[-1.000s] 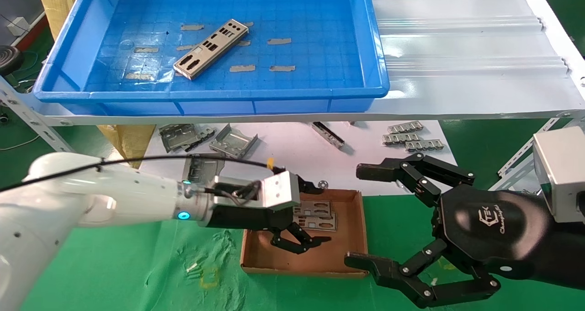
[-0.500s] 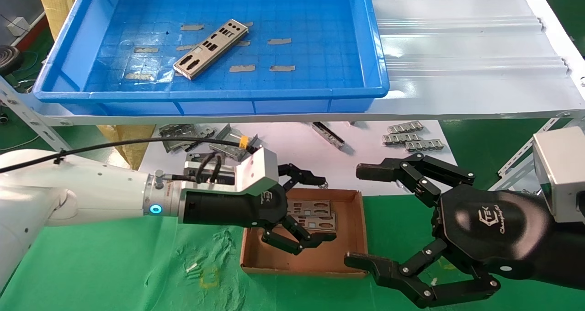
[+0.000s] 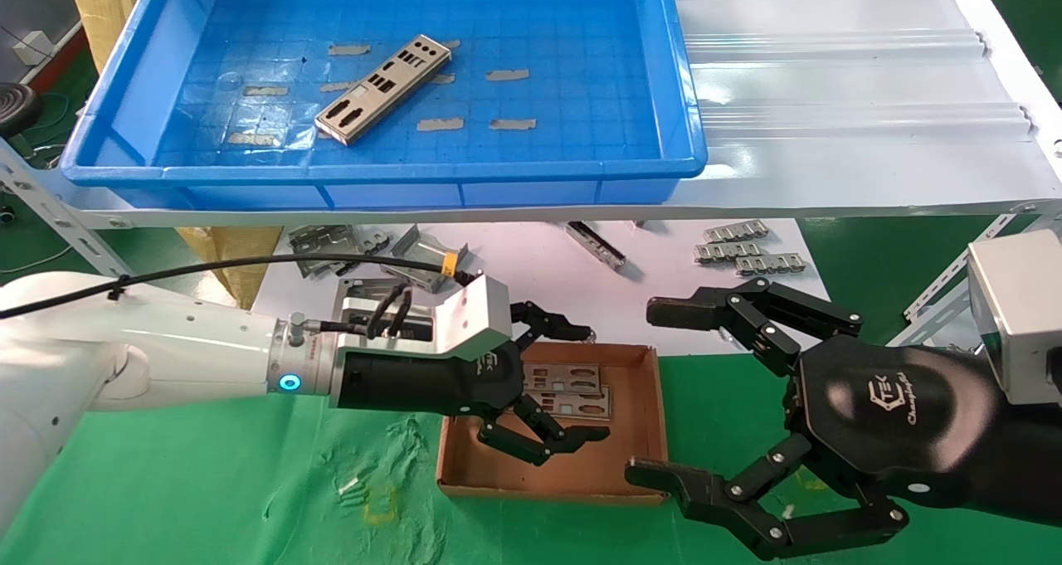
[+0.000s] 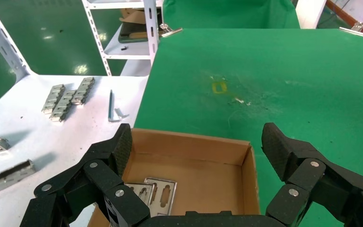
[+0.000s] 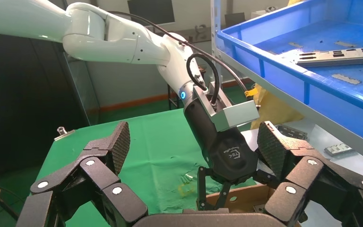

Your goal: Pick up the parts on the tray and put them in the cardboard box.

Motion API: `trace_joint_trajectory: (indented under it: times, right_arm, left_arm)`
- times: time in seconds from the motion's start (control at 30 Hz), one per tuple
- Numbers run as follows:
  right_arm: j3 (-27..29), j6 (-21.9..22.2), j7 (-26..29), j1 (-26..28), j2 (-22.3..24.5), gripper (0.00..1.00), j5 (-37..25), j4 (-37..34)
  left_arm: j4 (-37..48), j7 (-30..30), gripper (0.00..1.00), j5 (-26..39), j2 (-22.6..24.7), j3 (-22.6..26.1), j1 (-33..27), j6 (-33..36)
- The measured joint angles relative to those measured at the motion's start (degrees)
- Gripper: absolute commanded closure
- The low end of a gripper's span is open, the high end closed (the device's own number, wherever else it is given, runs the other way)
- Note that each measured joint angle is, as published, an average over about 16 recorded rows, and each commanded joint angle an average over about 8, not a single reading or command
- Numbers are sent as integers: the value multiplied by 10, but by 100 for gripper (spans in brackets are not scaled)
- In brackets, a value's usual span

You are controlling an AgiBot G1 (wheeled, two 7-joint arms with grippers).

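I see the tray (image 3: 124, 100) on the shelf, well beyond both sets of fingers, with one part (image 3: 383, 89) lying diagonally on its floor among tape scraps. My left gripper (image 3: 552, 382) hangs over the cardboard box (image 3: 655, 416), its fingers (image 3: 543, 442) spread wide and holding nothing; two more parts (image 3: 572, 391) lie flat in the box directly under and between them. My right gripper (image 3: 689, 399) hangs high above the table, to the right of the box, fingers wide apart and empty. Its black palm carries a logo; I read "TEK", the smaller script beneath I cannot make out.
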Motion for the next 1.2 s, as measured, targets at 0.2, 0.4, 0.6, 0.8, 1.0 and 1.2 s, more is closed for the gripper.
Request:
trace_joint_trajectory:
  times: [0.2,0.4,0.6,0.8,1.0,1.2]
  right_arm:
    - [0,0,0,0,0,0,0,0]
    - [0,0,0,0,0,0,0,0]
    - [0,0,0,0,0,0,0,0]
    - [0,0,0,0,0,0,0,0]
    - [0,0,0,0,0,0,0,0]
    - [0,0,0,0,0,0,0,0]
  left_arm:
    - [-45,-24,0,-9,-27,-23,21,0]
    - [-106,-58,0,-22,-66,-56,50,2]
    - [-168,-93,0,-36,-105,-89,79,4]
    - [-231,-127,0,-50,-144,-122,109,5]
    - [-294,-162,0,-63,-183,-156,139,7]
    - [-356,-196,0,-77,-222,-189,168,9]
